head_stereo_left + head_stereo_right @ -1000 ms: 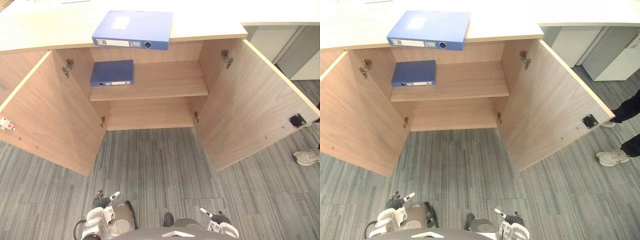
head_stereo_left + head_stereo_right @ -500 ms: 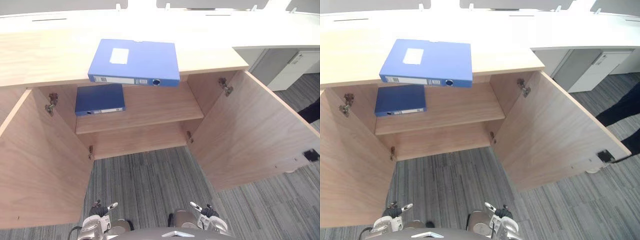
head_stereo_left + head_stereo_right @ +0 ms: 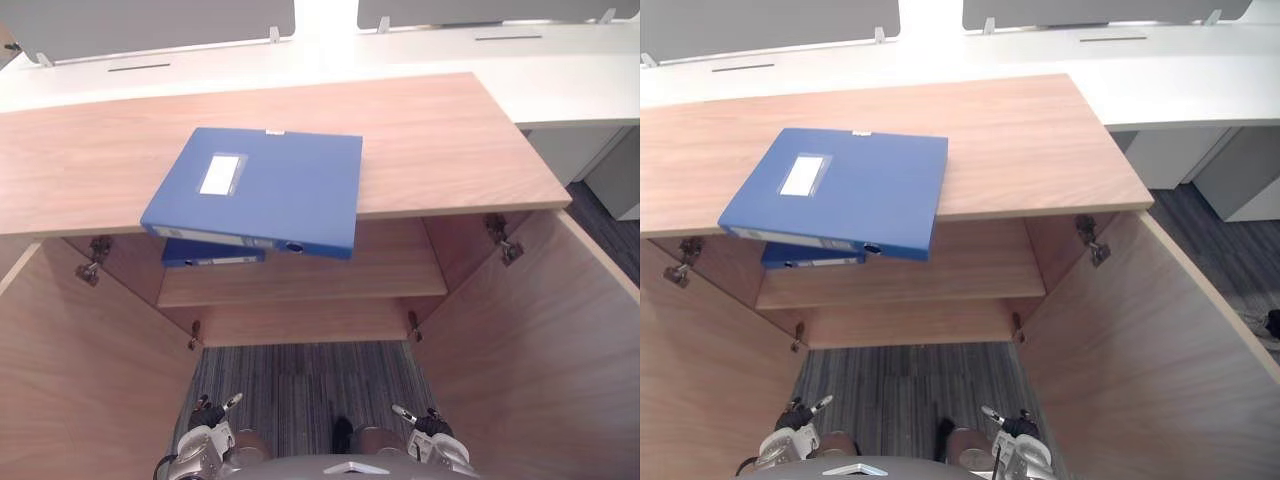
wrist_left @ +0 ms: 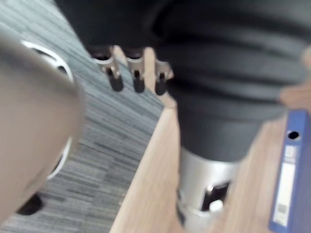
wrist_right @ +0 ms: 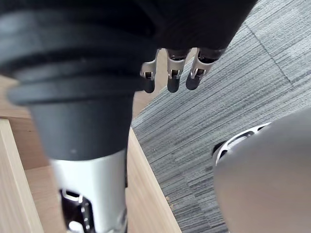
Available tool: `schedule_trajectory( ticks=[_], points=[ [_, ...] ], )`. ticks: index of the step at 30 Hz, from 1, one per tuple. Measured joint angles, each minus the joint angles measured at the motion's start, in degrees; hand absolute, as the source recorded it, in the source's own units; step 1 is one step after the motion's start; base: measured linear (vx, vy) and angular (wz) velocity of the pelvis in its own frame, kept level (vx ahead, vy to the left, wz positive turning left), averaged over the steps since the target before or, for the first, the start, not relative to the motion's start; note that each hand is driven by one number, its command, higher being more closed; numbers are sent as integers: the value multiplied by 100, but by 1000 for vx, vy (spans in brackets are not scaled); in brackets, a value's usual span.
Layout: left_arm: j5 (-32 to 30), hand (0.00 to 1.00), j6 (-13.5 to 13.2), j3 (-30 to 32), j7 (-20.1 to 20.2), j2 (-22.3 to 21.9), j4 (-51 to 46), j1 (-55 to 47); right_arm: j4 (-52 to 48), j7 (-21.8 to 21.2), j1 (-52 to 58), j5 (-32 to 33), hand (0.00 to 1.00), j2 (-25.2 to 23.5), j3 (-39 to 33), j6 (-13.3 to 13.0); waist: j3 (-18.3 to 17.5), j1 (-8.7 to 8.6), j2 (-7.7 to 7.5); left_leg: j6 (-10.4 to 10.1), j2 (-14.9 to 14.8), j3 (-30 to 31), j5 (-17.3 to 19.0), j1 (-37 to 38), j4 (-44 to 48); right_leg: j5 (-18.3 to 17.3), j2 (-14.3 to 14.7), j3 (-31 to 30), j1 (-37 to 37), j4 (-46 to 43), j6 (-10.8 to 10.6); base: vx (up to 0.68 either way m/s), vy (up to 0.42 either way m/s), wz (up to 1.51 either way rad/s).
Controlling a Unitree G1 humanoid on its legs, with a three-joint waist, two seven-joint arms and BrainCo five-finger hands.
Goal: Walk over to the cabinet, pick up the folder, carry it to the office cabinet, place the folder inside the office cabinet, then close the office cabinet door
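blue folder point(image 3: 255, 188) laid flat on the cabinet point(image 3: 440, 140) top, near corner jutting past the front edge, second folder point(image 3: 212, 257) seen on the shelf point(image 3: 390, 270) below, doors point(image 3: 540, 350) swung open, left hand point(image 4: 137, 77) and right hand point(image 5: 172, 75) hung over carpet point(image 3: 300, 385), fingers loosely straight, nothing held

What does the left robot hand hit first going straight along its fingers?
Probably the carpet, close beside the cabinet. The left robot hand hangs low, open and holding nothing. Depth is unclear.
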State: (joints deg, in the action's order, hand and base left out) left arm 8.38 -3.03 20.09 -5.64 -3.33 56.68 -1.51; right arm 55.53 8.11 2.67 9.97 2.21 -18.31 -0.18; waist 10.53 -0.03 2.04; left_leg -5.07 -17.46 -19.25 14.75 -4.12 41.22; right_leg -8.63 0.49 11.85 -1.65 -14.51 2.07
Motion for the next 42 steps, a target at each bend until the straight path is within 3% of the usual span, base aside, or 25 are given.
schedule_trajectory(
  ticks=[3,4,5,8,11,16,21,25,30,32,42],
  points=[
    [-4,0,-1,-16,4,-2,7,58,-6,1,6,101,0,-13,-41,39,-2,3,-12,-14,191,2,-18,-73,-1231,23,-49,-112,136,118,-51,215,84,-20],
    [-10,0,4,-64,3,-1,20,75,-3,2,16,103,0,-25,-91,42,-12,13,-18,-11,358,103,-247,17,-1974,24,-81,-188,161,132,-115,183,175,-30],
    [-19,0,7,-108,9,-9,34,84,7,2,18,99,0,-59,-165,37,-40,12,7,36,506,157,-722,152,-2513,-14,-101,-296,205,130,-223,167,181,-28],
    [-101,0,11,-192,29,157,89,58,57,1,122,97,0,-247,-264,36,-224,2,-346,65,868,29,-861,507,-2996,122,-352,-444,435,523,-467,137,166,-14],
    [-193,0,13,-388,92,293,246,44,206,-1,133,88,0,-292,-269,39,-304,0,-445,117,1118,14,-895,785,-3262,225,-496,-508,696,818,-583,85,163,-4],
    [-198,0,11,-693,101,411,307,9,354,-7,98,82,0,-265,-267,35,-337,3,-456,230,1316,44,-1011,926,-3554,331,-582,-526,771,979,-592,-13,67,3],
    [-192,0,11,-923,92,508,362,-88,443,-8,58,77,0,-82,-210,39,-315,-13,-326,325,1475,214,-1399,1211,-4207,425,-604,-507,828,1067,-614,-84,-2,5],
    [-194,0,11,-1199,35,549,68,-265,435,-6,44,-77,0,-8,-48,38,-308,-9,-322,404,1560,326,-1598,1443,-4565,454,-619,-483,948,1155,-638,-124,12,7],
    [-310,0,-5,-1535,-84,578,-1548,-577,389,2,57,-131,0,62,170,34,-296,-15,-370,438,1686,543,-1619,1324,-4609,437,-714,-481,897,1174,-695,-84,43,12],
    [-413,0,-131,-1641,-114,637,-2838,-884,379,3,74,-131,0,67,189,32,-306,-8,-383,452,1761,688,-1619,1217,-4609,436,-749,-521,808,1177,-696,-18,62,10],
    [-395,0,-576,-2037,-68,781,-5463,-1578,149,-3,250,-137,0,53,412,34,-405,138,-345,553,1892,740,-1557,1342,-4575,498,-840,-492,1059,1299,-786,75,38,4]
  ],
)
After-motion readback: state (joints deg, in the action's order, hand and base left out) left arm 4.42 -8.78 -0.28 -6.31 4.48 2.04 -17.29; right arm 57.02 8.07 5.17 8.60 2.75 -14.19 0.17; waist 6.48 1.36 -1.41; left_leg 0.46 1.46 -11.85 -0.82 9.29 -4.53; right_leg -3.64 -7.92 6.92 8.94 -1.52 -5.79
